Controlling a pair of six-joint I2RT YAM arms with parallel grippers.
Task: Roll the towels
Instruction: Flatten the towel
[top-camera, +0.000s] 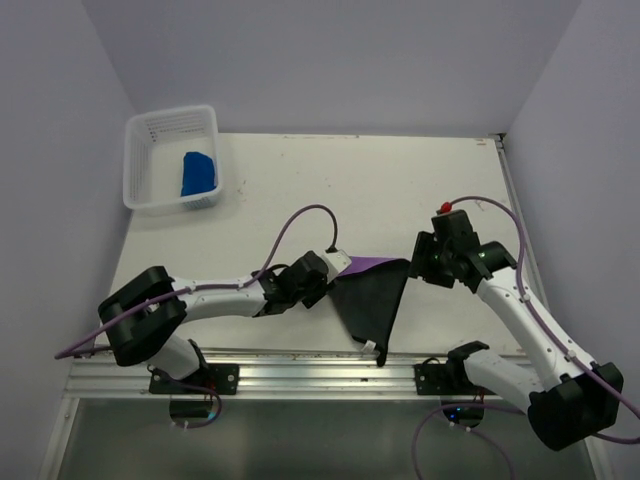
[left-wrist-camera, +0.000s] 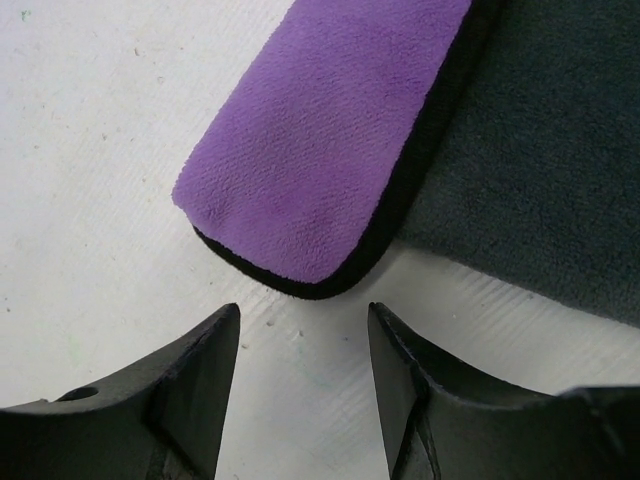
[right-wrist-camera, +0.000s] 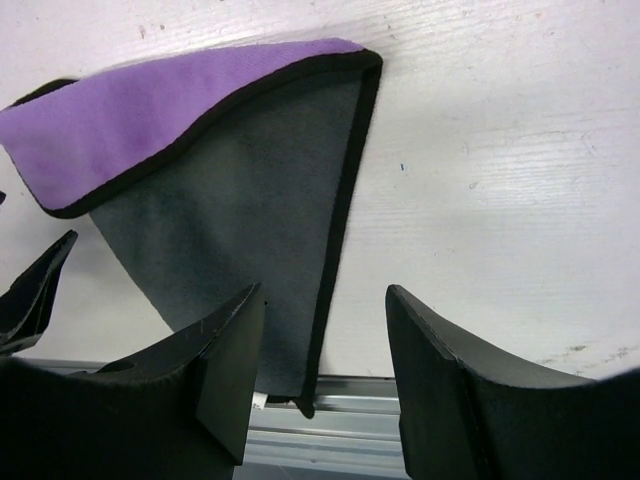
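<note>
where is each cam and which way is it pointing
Top external: above and behind, looking down on the table; left arm and right arm show.
Left wrist: on the left arm, facing the purple-and-grey towel's purple corner; left gripper in front.
Right wrist: on the right arm, facing the same towel's grey side; right gripper in front.
Shared: all three see that towel.

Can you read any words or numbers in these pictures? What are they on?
None readable: no words, numbers or signs on the blue towel, the purple and grey towel, the white basket or the table.
Too small to tell: a white bit, maybe a tag, at that towel's near corner.
</note>
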